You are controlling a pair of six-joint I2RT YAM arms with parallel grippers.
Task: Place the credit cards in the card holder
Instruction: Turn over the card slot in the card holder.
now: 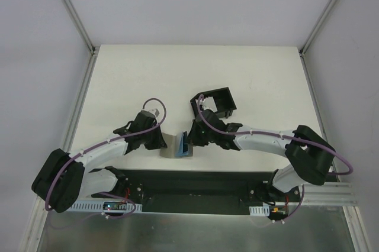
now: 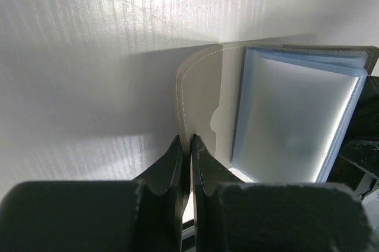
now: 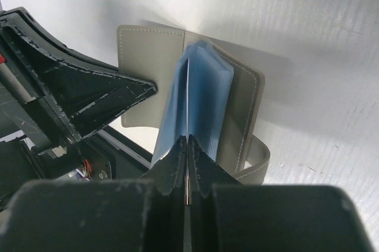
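Near the middle of the table's (image 1: 136, 80) near edge, the grey wallet (image 1: 170, 145) is held open between the two arms. The left gripper (image 2: 185, 144) is clamped on the rim of the wallet's left cover, fingers pressed together with only the cover between them. The right gripper (image 3: 187, 144) is pinched on one thin leaf of the blue plastic sleeves (image 3: 206, 89) fanning out from the wallet's spine, jaws all but touching. A black open box sits further in toward the table centre, just behind the right gripper and apart from the wallet; can't tell if the arm touches it. Credit cards: can't pick any out, since nothing inside the translucent sleeves resolves in either wrist view.
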